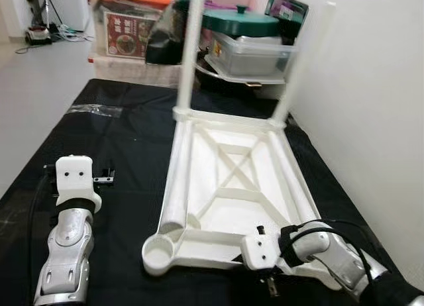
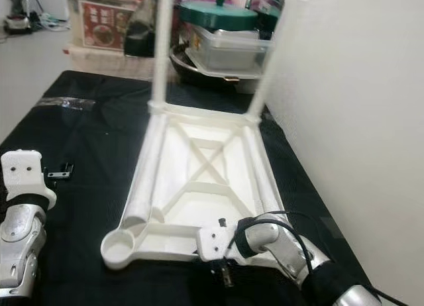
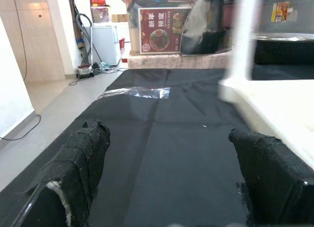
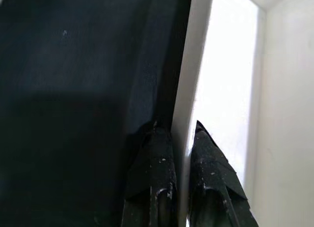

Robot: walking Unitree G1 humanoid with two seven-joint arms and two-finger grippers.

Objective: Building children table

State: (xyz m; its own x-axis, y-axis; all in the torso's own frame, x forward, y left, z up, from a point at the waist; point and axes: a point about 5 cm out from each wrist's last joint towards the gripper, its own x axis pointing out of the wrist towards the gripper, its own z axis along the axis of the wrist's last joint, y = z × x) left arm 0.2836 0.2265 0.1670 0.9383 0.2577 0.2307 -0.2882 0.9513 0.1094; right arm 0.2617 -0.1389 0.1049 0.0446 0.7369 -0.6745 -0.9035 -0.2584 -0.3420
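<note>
— Two legs stand on the upturned white ribbed plastic tabletop (image 1: 228, 180), lying on the black cloth (image 1: 126, 147)?
— Yes. The right gripper (image 4: 179, 153) pinches its near rim; the left gripper (image 3: 167, 178) is spread, empty.

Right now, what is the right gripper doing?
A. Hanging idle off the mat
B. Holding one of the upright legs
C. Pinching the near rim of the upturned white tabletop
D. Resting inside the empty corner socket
C. The right wrist view shows the right gripper closed on the thin white rim of the tabletop, one finger each side; in the head views it sits at the tabletop's near edge.
</note>
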